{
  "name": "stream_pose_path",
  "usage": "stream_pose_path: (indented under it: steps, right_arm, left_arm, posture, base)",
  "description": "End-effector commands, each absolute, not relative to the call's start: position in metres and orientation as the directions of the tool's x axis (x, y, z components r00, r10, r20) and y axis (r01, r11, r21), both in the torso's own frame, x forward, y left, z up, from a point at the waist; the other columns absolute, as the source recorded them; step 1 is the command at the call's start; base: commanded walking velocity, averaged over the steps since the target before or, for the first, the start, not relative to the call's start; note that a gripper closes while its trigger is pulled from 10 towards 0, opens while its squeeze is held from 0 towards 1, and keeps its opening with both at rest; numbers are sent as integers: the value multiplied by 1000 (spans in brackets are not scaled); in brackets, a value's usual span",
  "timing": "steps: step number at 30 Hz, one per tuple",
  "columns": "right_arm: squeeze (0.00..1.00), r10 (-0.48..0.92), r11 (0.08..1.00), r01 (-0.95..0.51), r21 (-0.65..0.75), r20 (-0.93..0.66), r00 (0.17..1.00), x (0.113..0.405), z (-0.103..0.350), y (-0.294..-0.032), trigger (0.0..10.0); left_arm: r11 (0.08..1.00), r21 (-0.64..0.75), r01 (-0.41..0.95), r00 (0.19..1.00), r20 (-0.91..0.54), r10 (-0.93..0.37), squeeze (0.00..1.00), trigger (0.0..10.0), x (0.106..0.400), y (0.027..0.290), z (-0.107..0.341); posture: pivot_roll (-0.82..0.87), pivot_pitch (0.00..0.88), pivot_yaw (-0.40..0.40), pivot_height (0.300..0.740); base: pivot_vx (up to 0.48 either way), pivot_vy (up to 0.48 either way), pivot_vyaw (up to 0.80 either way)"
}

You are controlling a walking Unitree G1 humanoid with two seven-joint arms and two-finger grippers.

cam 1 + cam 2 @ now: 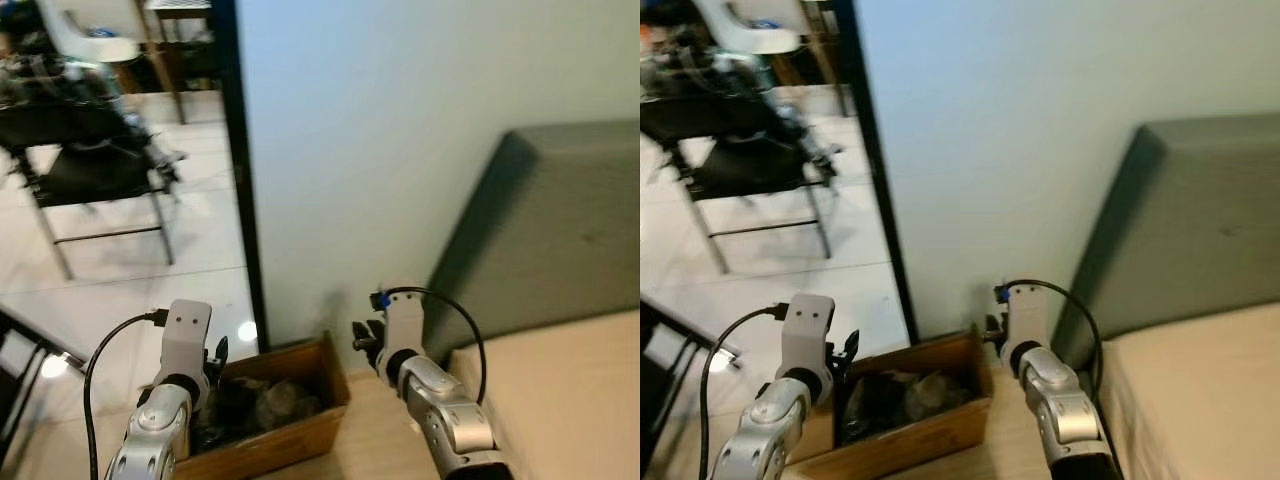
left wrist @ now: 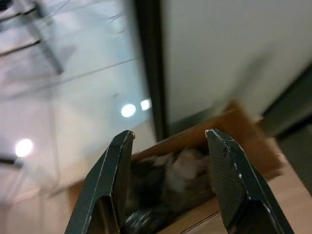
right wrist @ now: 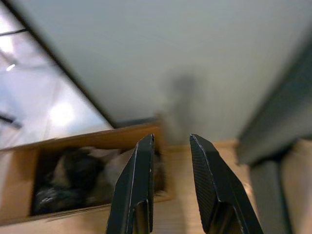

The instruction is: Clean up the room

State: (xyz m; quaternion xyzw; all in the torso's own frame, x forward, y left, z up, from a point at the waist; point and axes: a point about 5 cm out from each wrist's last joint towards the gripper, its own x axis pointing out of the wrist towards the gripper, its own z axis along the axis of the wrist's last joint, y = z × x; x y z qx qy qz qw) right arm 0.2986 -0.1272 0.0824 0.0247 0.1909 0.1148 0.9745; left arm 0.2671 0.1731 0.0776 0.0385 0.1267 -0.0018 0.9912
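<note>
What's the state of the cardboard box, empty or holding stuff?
Holding stuff. The open-topped cardboard box on the floor by the wall contains a dark and pale crumpled heap; what the items are cannot be told.
</note>
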Motion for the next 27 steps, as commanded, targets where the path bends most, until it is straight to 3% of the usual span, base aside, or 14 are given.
stream_pose_path:
  steps: [1, 13, 27]
  right_arm:
    - [0, 224, 974, -198, 108, -390, 893, 297, 77, -129, 10000]
    - [0, 191, 981, -167, 96, -379, 905, 295, 79, -135, 10000]
    - [0, 144, 989, -131, 63, -327, 934, 287, 82, -146, 10000]
  left_arm:
    - [997, 74, 15, 964, -265, 6, 0, 10000, 265, 174, 73]
    - [996, 66, 63, 976, -213, -48, 0, 10000, 270, 170, 82]
    - [994, 99, 40, 968, -251, -14, 0, 10000, 265, 174, 70]
  posture:
    - [-45, 96, -10, 740]
    - [-57, 88, 2, 740]
    - [-75, 75, 14, 740]
  base:
    - [0, 0, -800]
    - [0, 0, -800]
    - [0, 0, -800]
